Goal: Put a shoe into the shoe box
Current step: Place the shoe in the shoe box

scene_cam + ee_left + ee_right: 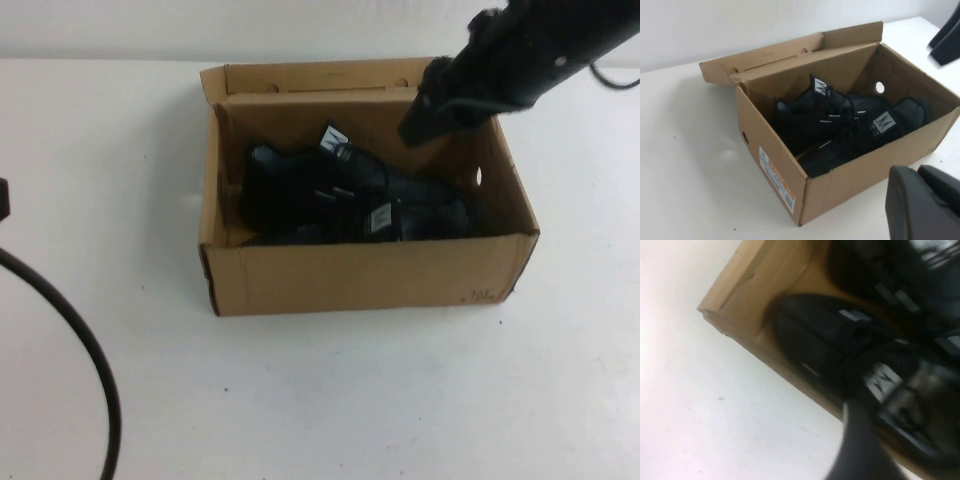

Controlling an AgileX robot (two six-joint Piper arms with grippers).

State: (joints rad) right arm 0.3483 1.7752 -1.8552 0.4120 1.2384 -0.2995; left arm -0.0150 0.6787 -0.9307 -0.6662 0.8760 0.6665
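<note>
Hovering over the far right corner of the shoe box, my right hand carries nothing; whether it is spread or clenched I cannot tell. Just below and beside it, the shoe lies inside the box against its twin. Swinging low on my way out, I judge, could clip the right wall and drag the box across the tabletop. My left hand waits well apart, and it is shut on nothing.

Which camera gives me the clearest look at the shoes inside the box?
The left wrist view: both shoes lie inside the shoe box, tongue labels readable. The high view shows them darker, with the right claw above the box's far right. The right wrist view shows them blurred. The left claw hovers well away from the box.
</note>
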